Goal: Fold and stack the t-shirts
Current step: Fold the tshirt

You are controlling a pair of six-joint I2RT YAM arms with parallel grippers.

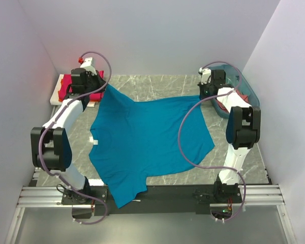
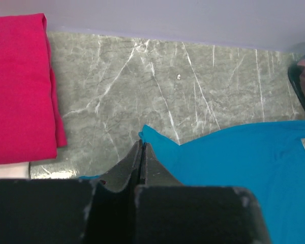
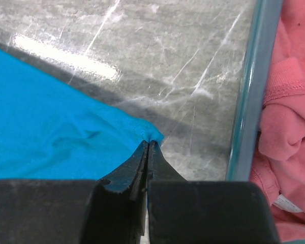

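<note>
A teal-blue t-shirt lies spread over the grey marble table, its near sleeve hanging over the front edge. My left gripper is shut on the shirt's far left corner, seen at the back left in the top view. My right gripper is shut on the shirt's far right corner, at the back right in the top view. A folded magenta-red t-shirt lies at the far left on a white board. A salmon-pink t-shirt sits crumpled in the basket. The orange shirt is out of view.
The translucent teal basket stands at the back right, its rim just right of my right gripper. Lilac walls close in the table at the back and sides. A black strip and metal rails run along the front edge.
</note>
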